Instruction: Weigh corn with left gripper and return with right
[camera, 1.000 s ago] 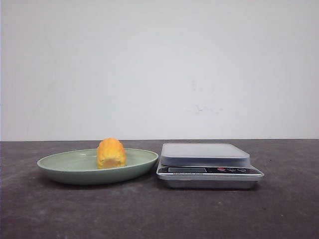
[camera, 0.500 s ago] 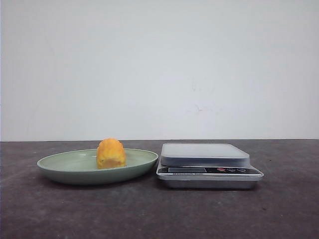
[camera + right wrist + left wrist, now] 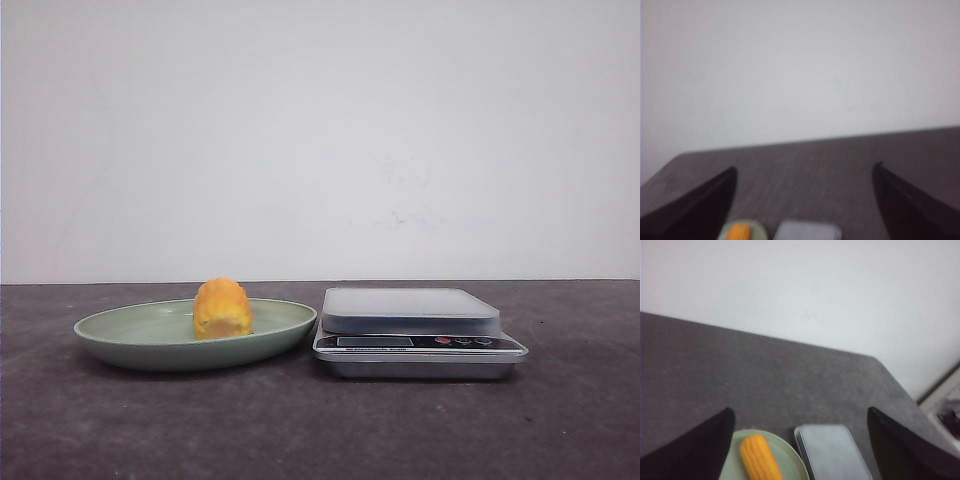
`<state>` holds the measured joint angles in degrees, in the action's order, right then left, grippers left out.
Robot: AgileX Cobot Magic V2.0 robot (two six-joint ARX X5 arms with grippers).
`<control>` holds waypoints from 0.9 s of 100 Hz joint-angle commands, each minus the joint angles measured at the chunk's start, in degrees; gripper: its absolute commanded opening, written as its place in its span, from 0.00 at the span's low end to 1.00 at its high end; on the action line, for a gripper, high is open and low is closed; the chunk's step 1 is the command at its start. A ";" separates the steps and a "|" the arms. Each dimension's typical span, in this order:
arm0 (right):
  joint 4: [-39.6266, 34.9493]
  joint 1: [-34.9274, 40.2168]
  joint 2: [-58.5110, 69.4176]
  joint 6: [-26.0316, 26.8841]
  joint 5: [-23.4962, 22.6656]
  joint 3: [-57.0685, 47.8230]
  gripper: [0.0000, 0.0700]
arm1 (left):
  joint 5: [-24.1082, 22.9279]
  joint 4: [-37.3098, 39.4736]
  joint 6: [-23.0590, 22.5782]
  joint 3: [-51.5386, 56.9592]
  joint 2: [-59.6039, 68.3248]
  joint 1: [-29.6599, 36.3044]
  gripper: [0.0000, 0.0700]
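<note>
The corn [image 3: 222, 308] is a short yellow-orange cob lying on the green plate [image 3: 120, 330] at the left of the table. In the left wrist view the corn [image 3: 760, 460] lies on the plate [image 3: 792, 460] below my left gripper [image 3: 801, 415], whose two black fingers stand wide apart with nothing between them. My right gripper [image 3: 804, 170] is also open and empty, high above the table; the corn [image 3: 738, 232] shows small at that view's edge. Neither gripper appears in the front view.
A silver kitchen scale [image 3: 415, 330] with a flat grey platform [image 3: 410, 303] stands right of the plate, almost touching it. It also shows as the scale [image 3: 832, 452] and the scale [image 3: 807, 232] in the wrist views. A white wall is behind.
</note>
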<state>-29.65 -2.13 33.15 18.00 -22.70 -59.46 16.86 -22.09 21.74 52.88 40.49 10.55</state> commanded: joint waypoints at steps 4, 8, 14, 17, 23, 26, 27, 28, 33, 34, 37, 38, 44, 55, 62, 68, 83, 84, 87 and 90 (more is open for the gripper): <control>-1.16 0.57 1.55 -1.60 -1.29 -1.11 0.86 | 0.31 0.61 -1.84 1.07 1.84 1.44 0.74; -1.68 0.74 2.08 -2.21 -1.33 -1.11 0.86 | 0.31 0.57 -1.90 1.07 2.62 2.05 0.74; -2.32 1.16 2.86 -2.97 -1.42 -1.11 0.86 | 0.31 0.61 -2.29 1.07 4.02 3.06 0.74; -2.60 1.42 3.21 -3.32 -1.40 -1.11 0.86 | 0.24 0.66 -2.69 1.07 4.87 3.63 0.74; -3.04 2.03 3.96 -3.85 -1.36 -1.11 0.86 | -0.68 0.55 -3.74 1.07 6.99 5.01 0.74; -3.19 2.27 4.33 -3.87 -1.33 -1.11 0.86 | -1.27 0.44 -4.37 1.07 8.20 5.77 0.74; -3.19 2.36 4.44 -3.89 -1.31 -1.11 0.86 | -1.53 0.42 -4.52 1.07 8.63 6.05 0.74; -3.21 2.45 4.57 -3.91 -1.31 -1.11 0.86 | -1.86 0.42 -4.63 1.07 9.07 6.34 0.74; -3.23 2.82 5.11 -4.50 -1.27 -1.11 0.86 | -3.74 0.52 -5.05 1.07 11.43 7.82 0.74; -3.23 2.89 5.22 -4.66 -1.27 -1.11 0.86 | -4.07 0.59 -5.14 1.07 11.89 8.13 0.74; -3.21 3.08 5.53 -5.01 -1.27 -1.11 0.86 | -5.14 0.79 -5.29 1.07 13.35 9.05 0.74; -3.21 3.15 5.64 -5.03 -1.25 -1.11 0.86 | -5.53 0.90 -5.29 1.07 13.86 9.35 0.74; -3.21 3.43 6.14 -5.11 -1.22 -1.11 0.86 | -7.87 1.51 -5.22 1.07 16.96 11.17 0.74; -3.28 3.93 7.04 -5.33 -1.27 -1.11 0.86 | -12.17 3.15 -5.20 1.07 23.19 14.43 0.74; -3.50 4.39 7.50 -5.77 -1.27 -1.11 0.86 | -14.27 4.39 -5.18 1.07 27.10 16.37 0.74; -3.48 4.76 7.74 -6.12 -1.18 -1.11 0.86 | -16.35 5.70 -4.90 1.07 30.36 18.03 0.74; -3.45 5.49 8.00 -6.78 -0.74 -1.11 0.86 | -21.75 8.96 -3.54 1.09 37.64 21.11 0.73; -3.43 5.51 8.00 -6.75 -0.74 -1.11 0.86 | -22.08 9.11 -3.34 1.09 38.05 21.24 0.73; -3.45 5.60 8.00 -6.84 -0.66 -1.11 0.86 | -22.69 9.81 -2.99 1.11 39.39 21.57 0.73; -3.45 5.73 8.00 -6.97 -0.33 -1.11 0.86 | -22.84 10.38 -2.80 1.14 40.63 21.86 0.73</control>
<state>-33.63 3.29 40.97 12.03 -23.57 -59.46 -4.86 -13.28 17.80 52.88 78.52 31.77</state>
